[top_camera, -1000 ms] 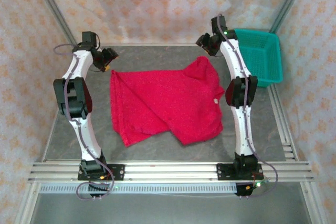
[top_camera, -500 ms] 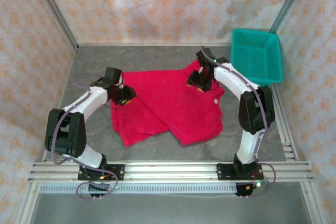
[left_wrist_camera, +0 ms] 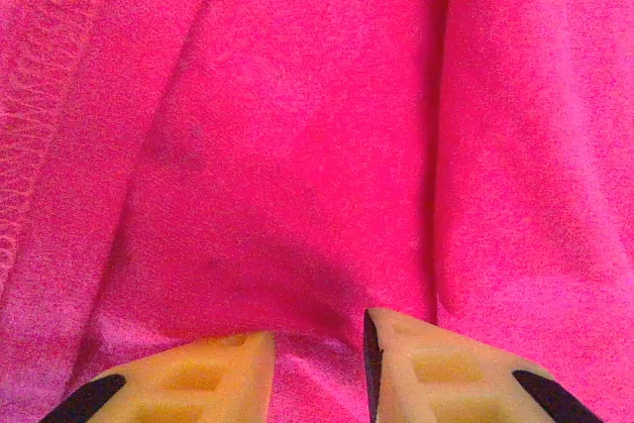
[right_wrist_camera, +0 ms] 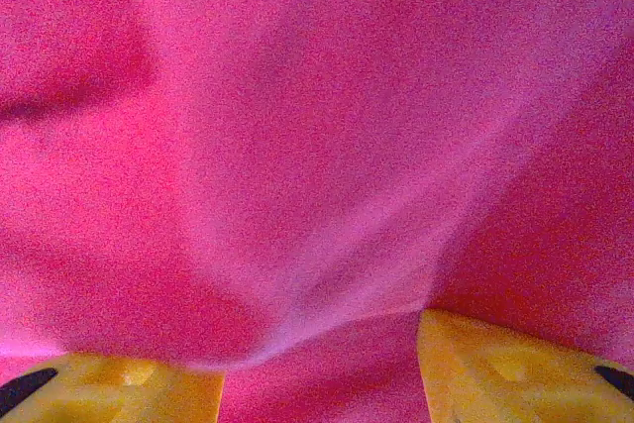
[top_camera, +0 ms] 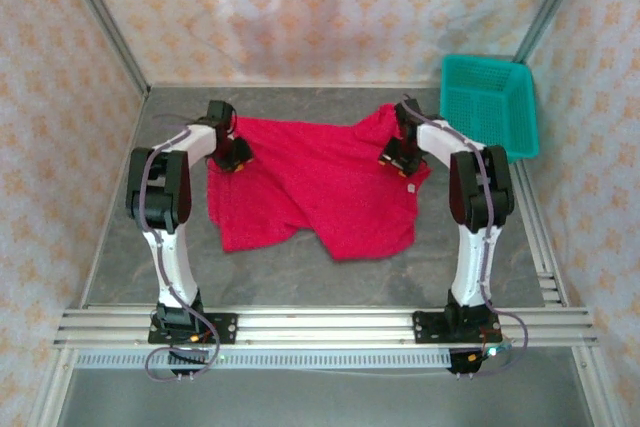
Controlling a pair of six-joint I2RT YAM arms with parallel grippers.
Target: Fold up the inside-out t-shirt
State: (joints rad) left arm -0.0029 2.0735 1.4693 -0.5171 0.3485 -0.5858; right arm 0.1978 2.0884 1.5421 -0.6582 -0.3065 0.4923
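The inside-out t-shirt [top_camera: 320,187] lies rumpled and crimson on the grey table, a small white tag [top_camera: 411,185] near its right edge. My left gripper [top_camera: 238,154] sits at the shirt's far left corner. In the left wrist view its tan fingers [left_wrist_camera: 319,364] stand a little apart over the t-shirt cloth [left_wrist_camera: 297,146]. My right gripper [top_camera: 397,159] presses on the far right part, by the sleeve. In the right wrist view taut creases of t-shirt cloth [right_wrist_camera: 297,146] run down into the gap between its yellow fingers [right_wrist_camera: 322,369], which stand wider apart with cloth caught between them.
A teal mesh basket [top_camera: 487,107] stands at the back right corner, just beyond the right arm. Bare grey table [top_camera: 300,287] lies between the shirt's near edge and the arm bases. Patterned walls close in the back and sides.
Both arms dropped from raised poses onto the shirt's far corners. The left jaws narrowed over cloth. The shirt has shifted toward the back of the table, its near edge pulled farther from the bases.
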